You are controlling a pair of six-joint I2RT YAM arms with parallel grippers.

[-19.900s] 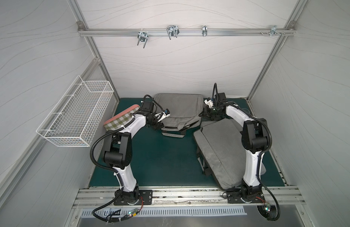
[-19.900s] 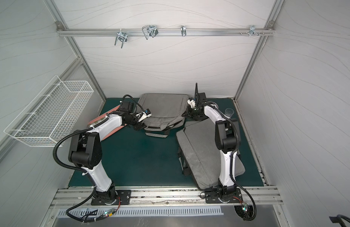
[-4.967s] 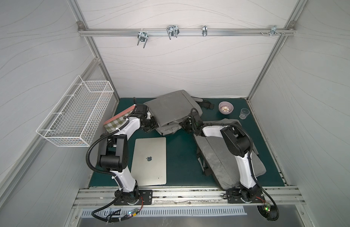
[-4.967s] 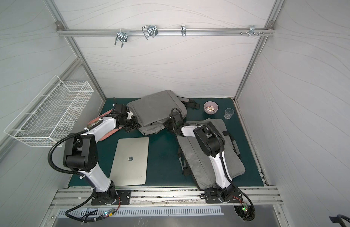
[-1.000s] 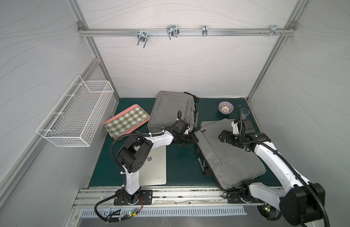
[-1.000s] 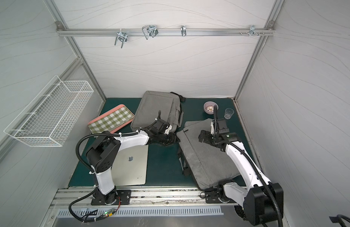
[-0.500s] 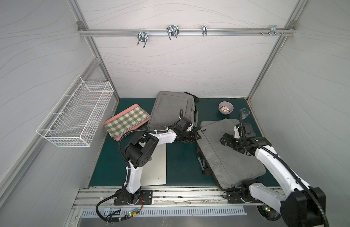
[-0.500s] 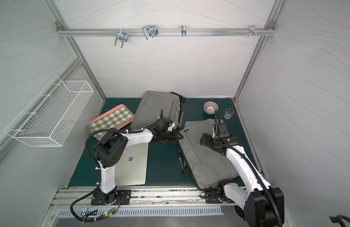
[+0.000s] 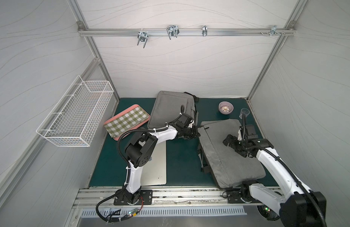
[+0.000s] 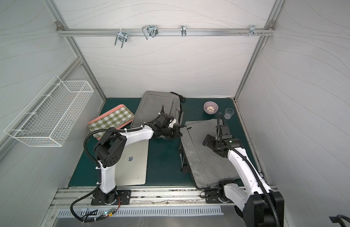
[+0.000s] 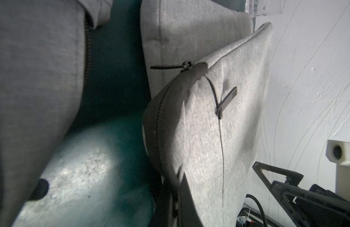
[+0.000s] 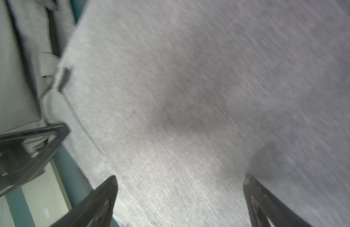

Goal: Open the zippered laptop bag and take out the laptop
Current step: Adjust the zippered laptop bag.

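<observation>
Stretching across the mat [image 10: 164, 157], the left arm [image 9: 162, 135] hides part of the silver laptop [image 10: 134, 165]. The left gripper [image 9: 196, 134] is closed at the corner of the front laptop bag [image 9: 225, 163], grasp unclear. The right gripper [image 12: 180, 182] gapes wide above the bag.

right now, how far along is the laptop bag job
Done: a silver laptop lies bare on the green mat, outside either bag. In hand: the left pincer is shut at the corner of the near grey bag, by its zipper end; whether it grips the pull is unclear. The right pincer hovers open over that bag. Left: that bag looks zipped shut, so unzipping it comes next.
</observation>
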